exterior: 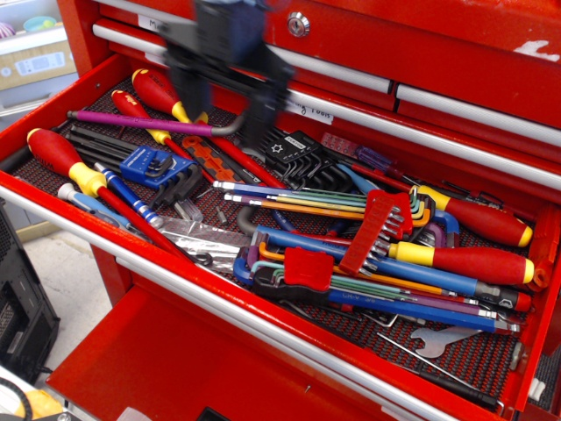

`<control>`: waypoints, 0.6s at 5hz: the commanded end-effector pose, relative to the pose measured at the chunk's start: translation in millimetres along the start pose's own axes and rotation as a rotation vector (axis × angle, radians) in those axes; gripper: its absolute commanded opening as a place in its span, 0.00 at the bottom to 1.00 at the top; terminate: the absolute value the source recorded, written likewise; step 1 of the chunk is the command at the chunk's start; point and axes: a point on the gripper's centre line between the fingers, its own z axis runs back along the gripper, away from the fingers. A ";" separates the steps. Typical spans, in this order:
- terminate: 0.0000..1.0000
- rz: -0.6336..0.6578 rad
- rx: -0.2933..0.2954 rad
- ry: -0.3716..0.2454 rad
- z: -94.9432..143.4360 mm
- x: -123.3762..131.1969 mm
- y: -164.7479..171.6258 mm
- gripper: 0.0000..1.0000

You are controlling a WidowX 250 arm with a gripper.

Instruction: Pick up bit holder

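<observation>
1. Red tool chest [456, 53] fills the far side; round keyhole lock [299, 24] on its upper drawer.
2. Pale floor [66, 281] at near left.
3. Dark crate [22, 316] stands at left edge.
4. Lighting even.
</observation>
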 end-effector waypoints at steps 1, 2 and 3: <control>0.00 0.051 -0.014 -0.104 -10.8 23.1 -64.5 1.00; 0.00 0.027 -0.013 -0.117 -25.4 23.0 -80.6 1.00; 0.00 0.015 -0.043 -0.105 -36.8 24.3 -85.3 1.00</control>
